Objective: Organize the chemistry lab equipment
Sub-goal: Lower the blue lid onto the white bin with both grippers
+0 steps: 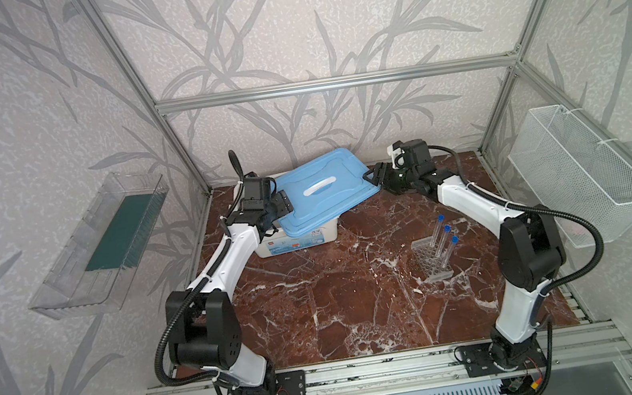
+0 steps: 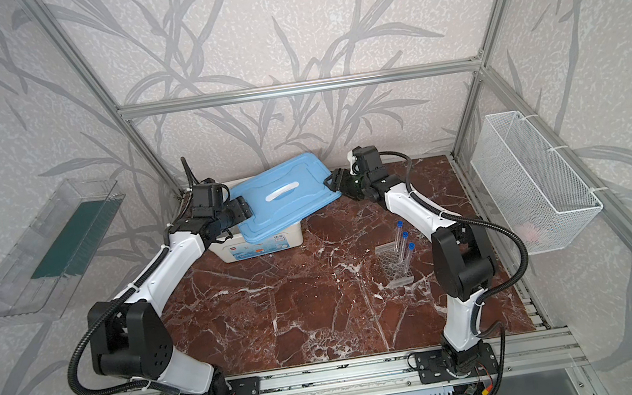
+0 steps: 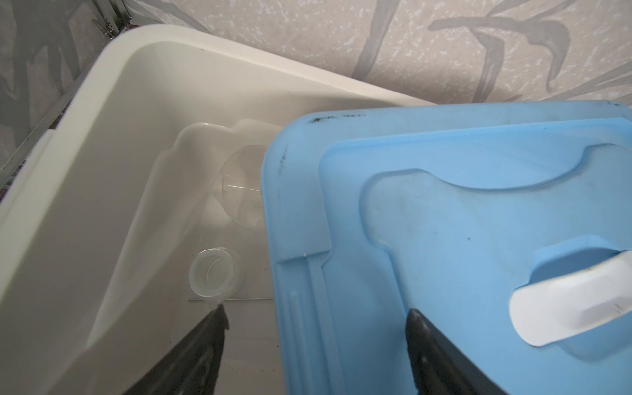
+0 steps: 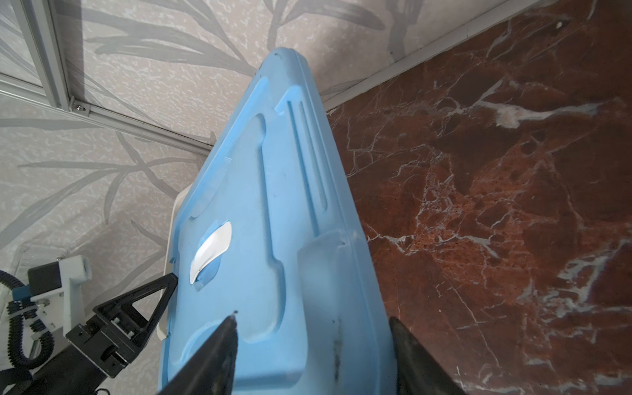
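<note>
A clear holed rack (image 1: 432, 262) (image 2: 393, 269) stands on the marble at the right and holds three blue-capped tubes (image 1: 443, 231) (image 2: 403, 245). The blue lid (image 1: 326, 193) (image 3: 444, 205) (image 4: 273, 205) lies askew over the white bin (image 1: 299, 243) (image 3: 171, 34). Inside the bin lie a clear beaker (image 3: 239, 184), a small round clear jar (image 3: 213, 272) and a thin rod (image 3: 232, 300). My left gripper (image 1: 288, 206) (image 3: 317, 310) is open at the lid's left end. My right gripper (image 1: 372, 177) (image 4: 313, 318) is open, straddling the lid's right edge.
A clear shelf (image 1: 103, 245) hangs on the left wall. A white wire basket (image 1: 579, 174) hangs on the right wall. The bin stands against the back wall. The right arm's elbow (image 1: 531, 248) is close beside the rack.
</note>
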`<action>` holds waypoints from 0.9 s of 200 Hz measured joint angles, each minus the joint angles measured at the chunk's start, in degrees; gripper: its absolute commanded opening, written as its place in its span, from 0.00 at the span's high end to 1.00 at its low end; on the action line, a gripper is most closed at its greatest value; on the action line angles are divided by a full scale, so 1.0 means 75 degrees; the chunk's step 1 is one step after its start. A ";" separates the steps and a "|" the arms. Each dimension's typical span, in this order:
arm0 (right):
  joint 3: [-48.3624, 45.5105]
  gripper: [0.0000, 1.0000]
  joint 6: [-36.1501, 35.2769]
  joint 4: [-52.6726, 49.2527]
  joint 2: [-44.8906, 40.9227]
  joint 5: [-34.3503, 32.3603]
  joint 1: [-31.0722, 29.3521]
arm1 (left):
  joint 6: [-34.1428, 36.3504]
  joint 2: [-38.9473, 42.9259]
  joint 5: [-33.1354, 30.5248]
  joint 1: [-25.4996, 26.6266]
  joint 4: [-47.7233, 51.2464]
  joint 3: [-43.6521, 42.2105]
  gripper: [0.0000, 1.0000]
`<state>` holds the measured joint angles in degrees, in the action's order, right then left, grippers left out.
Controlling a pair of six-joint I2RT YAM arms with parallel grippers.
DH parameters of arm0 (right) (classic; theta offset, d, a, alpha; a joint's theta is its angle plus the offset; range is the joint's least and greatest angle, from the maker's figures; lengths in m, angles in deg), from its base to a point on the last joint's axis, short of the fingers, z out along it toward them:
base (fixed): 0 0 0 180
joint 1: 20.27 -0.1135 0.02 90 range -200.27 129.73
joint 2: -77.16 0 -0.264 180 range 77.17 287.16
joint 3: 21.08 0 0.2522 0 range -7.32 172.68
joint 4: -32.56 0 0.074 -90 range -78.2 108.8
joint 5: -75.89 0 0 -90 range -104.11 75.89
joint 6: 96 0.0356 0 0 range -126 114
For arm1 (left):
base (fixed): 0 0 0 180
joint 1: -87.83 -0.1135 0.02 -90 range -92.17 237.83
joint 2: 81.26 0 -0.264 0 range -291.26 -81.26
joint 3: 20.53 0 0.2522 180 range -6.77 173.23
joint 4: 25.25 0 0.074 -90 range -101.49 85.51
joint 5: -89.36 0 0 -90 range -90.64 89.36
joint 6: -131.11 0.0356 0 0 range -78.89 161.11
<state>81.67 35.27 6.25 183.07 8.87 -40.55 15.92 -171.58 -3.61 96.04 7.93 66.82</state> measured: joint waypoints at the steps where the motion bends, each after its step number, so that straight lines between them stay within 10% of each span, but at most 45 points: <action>1: 0.0020 0.35 -0.0041 -0.0055 0.0003 -0.0003 -0.0003 | 0.0000 0.0000 0.0000 -0.0003 0.0006 0.0017 0.17; 180: 0.1437 0.39 -0.1119 -0.1918 0.0877 -0.0402 -0.1177 | 0.0233 -0.0769 -0.0172 -0.0624 0.0606 0.1026 0.13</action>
<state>92.45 26.88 -8.13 189.65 5.86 -49.38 17.67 -177.35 -4.90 91.36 12.48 74.51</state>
